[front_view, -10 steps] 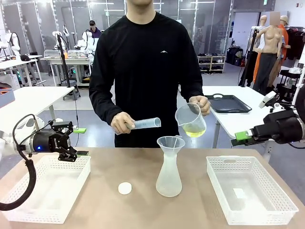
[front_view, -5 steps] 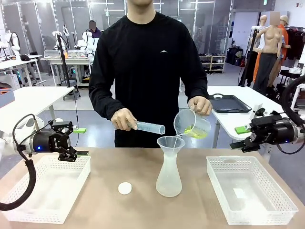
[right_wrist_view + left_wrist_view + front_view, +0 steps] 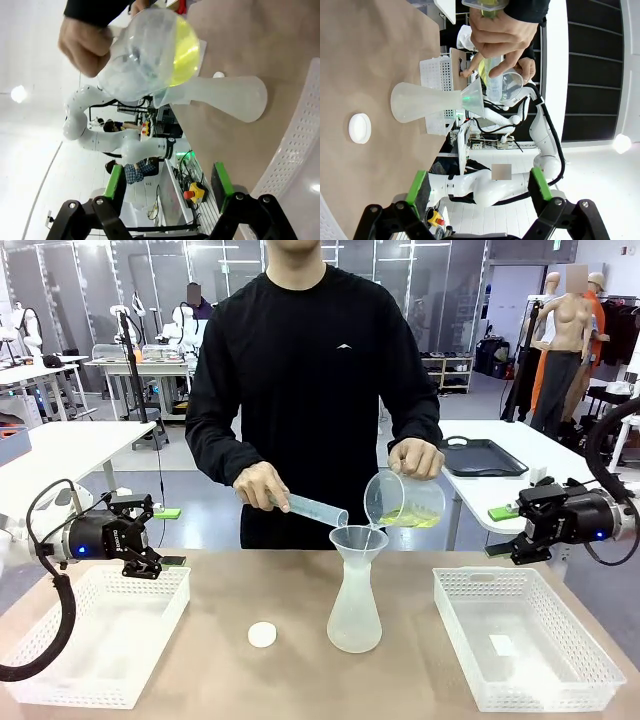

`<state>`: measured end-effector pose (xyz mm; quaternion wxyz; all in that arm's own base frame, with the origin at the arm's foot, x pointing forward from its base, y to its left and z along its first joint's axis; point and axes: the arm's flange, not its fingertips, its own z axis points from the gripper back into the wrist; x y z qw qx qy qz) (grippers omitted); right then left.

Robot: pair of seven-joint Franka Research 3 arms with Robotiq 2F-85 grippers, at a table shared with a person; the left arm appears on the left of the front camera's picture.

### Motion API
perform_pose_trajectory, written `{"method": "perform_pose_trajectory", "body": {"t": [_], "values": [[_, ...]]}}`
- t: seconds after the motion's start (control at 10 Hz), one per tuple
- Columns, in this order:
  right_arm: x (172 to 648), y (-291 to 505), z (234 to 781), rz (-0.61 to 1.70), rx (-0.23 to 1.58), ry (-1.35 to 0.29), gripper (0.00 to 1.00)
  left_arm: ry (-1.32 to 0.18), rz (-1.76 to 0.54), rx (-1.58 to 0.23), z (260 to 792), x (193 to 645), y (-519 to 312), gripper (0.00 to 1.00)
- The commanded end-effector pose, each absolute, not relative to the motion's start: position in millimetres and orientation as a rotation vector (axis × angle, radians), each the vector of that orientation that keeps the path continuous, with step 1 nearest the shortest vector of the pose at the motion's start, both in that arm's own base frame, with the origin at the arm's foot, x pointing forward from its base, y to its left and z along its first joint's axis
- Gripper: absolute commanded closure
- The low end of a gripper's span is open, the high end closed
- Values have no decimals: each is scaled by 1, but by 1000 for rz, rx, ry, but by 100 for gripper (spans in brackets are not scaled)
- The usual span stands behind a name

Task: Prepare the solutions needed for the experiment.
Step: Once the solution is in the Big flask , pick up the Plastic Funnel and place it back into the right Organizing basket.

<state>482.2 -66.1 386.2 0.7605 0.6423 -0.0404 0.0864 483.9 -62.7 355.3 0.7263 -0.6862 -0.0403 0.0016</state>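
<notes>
Front view: a frosted conical flask (image 3: 354, 608) stands on the tan table (image 3: 230, 590) with a clear funnel (image 3: 358, 540) seated in its neck. Above the flask, a person's hand (image 3: 416, 457) tips a clear beaker (image 3: 403, 500) so that its lip is at the funnel's rim. The solutions (image 3: 410, 519), a small pool of yellow-green liquid, lie in the beaker's lowered side. The person's other hand (image 3: 261, 486) holds a measuring cylinder (image 3: 318, 509) slanted down toward the funnel from the flask's other side. A white cap (image 3: 262, 634) lies on the table near the flask's base. White baskets flank the flask, one (image 3: 60, 680) under the left arm, one (image 3: 470, 660) under the right. The left gripper (image 3: 170, 537) hangs well apart from the flask, its jaws spread and empty. The right gripper (image 3: 500, 531) does likewise.

Left wrist view: the left gripper (image 3: 477, 185) is released, with nothing between its green pads (image 3: 417, 185). Beyond them are the flask (image 3: 420, 102), funnel (image 3: 472, 97) and cap (image 3: 360, 128).

Right wrist view: the right gripper (image 3: 167, 185) is parted and empty. The tilted beaker (image 3: 145, 60) shows the solutions (image 3: 184, 50) against its wall, just beside the flask (image 3: 232, 97).
</notes>
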Motion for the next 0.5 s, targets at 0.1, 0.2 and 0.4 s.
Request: {"method": "perform_pose_trajectory", "body": {"t": [0.1, 0.2, 0.4], "values": [[479, -71, 372, 1, 1431, -123, 14, -119, 1, -1520, 356, 485, -64, 0], [474, -73, 367, 7, 1455, -154, 14, -119, 1, -1520, 356, 485, -64, 0], [470, -71, 358, -9, 1536, -209, 14, -119, 1, -1520, 356, 485, -64, 0]]}}
